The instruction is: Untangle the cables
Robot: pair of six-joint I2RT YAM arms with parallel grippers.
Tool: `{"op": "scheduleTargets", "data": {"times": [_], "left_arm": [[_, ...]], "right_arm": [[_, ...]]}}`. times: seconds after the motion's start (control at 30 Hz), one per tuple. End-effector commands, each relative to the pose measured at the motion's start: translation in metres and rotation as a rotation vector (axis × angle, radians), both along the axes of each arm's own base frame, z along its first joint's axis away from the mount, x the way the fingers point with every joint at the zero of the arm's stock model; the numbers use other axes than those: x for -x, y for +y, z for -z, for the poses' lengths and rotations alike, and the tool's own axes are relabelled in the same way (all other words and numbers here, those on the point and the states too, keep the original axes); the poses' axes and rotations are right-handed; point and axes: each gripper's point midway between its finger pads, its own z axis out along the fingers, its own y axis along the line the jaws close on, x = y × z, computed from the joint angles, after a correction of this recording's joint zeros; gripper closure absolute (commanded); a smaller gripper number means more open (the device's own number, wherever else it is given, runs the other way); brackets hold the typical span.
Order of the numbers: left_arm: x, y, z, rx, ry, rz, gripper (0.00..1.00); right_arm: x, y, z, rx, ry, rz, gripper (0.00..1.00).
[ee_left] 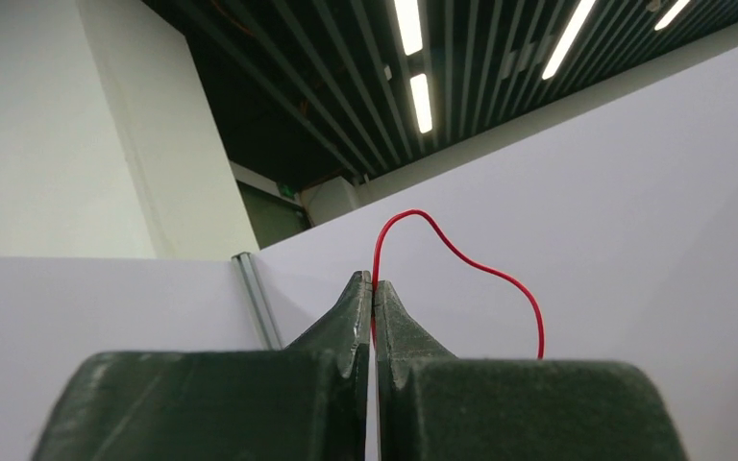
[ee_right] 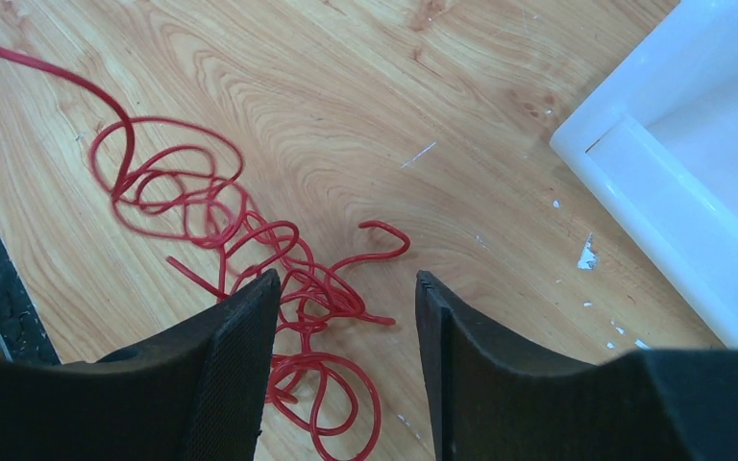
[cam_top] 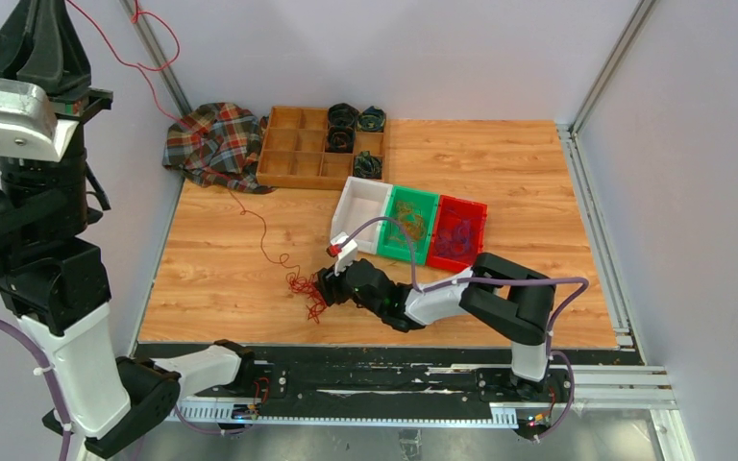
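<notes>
Top external view: a red cable [cam_top: 306, 288] is shown as a loopy knot on the wooden worktop [cam_top: 500, 173], near its front left edge. From the knot a single strand is carried back across the worktop toward a plaid cloth [cam_top: 213, 142], then up along the rear wall to the raised left arm at upper left.

Left wrist view: the left jaws are seen fully closed, with the red cable [ee_left: 461, 259] pinched between the fingertips [ee_left: 354, 293]. Above them it arches over and drops to the right.

Right wrist view: the right jaws are held partly open and low over the worktop, with nothing gripped. The near loops of the knot [ee_right: 250, 230] lie between and under the two fingers [ee_right: 240, 327]. Whether the fingers touch the strands cannot be told. A corner of a white bin [ee_right: 673, 192] is seen at right.

Behind the right arm, the white bin [cam_top: 360, 206], a green bin [cam_top: 411, 223] and a red bin [cam_top: 458, 230] are set side by side; fine strands are seen in the green and red ones. Further back a wooden compartment tray [cam_top: 293, 158] is placed, with dark coiled rolls [cam_top: 343, 115] in its right-hand cells.
</notes>
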Motion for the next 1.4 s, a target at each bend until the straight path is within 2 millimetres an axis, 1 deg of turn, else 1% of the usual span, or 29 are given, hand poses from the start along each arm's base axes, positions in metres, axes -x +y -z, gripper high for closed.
{"op": "scheduleTargets", "data": {"times": [0.0, 0.13, 0.2, 0.27, 0.37, 0.47, 0.57, 0.63, 0.73, 0.8, 0.9, 1.03, 1.1, 1.2, 1.37], "left_arm": [[0.014, -0.003, -0.013, -0.02, -0.053, 0.025, 1.0], [0.012, -0.013, -0.005, -0.066, -0.032, 0.059, 1.0], [0.009, -0.02, 0.0, -0.096, -0.015, 0.081, 1.0], [0.007, -0.025, 0.005, -0.119, -0.001, 0.097, 1.0], [0.005, -0.027, 0.008, -0.134, 0.008, 0.098, 1.0], [0.005, -0.027, 0.008, -0.137, 0.011, 0.091, 1.0], [0.003, -0.027, 0.011, -0.148, 0.022, 0.085, 1.0], [0.002, -0.028, 0.016, -0.164, 0.038, 0.079, 1.0], [-0.008, -0.029, 0.033, -0.201, 0.091, 0.054, 1.0], [-0.017, -0.031, 0.049, -0.238, 0.133, 0.03, 1.0], [-0.028, -0.03, 0.068, -0.255, 0.182, 0.003, 1.0], [-0.037, -0.027, 0.076, -0.251, 0.218, -0.026, 1.0], [-0.041, -0.026, 0.082, -0.262, 0.245, -0.035, 1.0], [-0.052, -0.027, 0.106, -0.289, 0.327, -0.044, 0.99], [-0.074, -0.026, 0.172, -0.369, 0.483, -0.1, 0.98]], "right_arm": [[-0.008, -0.001, -0.03, -0.041, -0.058, 0.007, 0.46], [-0.008, 0.002, -0.074, -0.079, -0.137, -0.031, 0.44], [-0.004, 0.007, -0.097, -0.102, -0.176, -0.079, 0.42], [0.001, 0.013, -0.115, -0.119, -0.202, -0.127, 0.41], [0.008, 0.023, -0.135, -0.149, -0.233, -0.193, 0.38], [0.014, 0.037, -0.143, -0.167, -0.247, -0.262, 0.36], [0.019, 0.048, -0.135, -0.158, -0.234, -0.309, 0.36], [0.02, 0.052, -0.122, -0.141, -0.213, -0.327, 0.36], [0.022, 0.053, -0.104, -0.115, -0.181, -0.335, 0.36], [0.018, 0.052, -0.091, -0.087, -0.166, -0.319, 0.37], [0.009, 0.05, -0.077, -0.049, -0.155, -0.275, 0.42], [-0.003, 0.049, -0.072, -0.026, -0.162, -0.243, 0.49], [-0.008, 0.052, -0.07, -0.002, -0.17, -0.236, 0.54], [-0.015, 0.055, -0.065, 0.028, -0.171, -0.233, 0.62], [-0.027, 0.049, -0.048, 0.072, -0.158, -0.217, 0.73]]}}
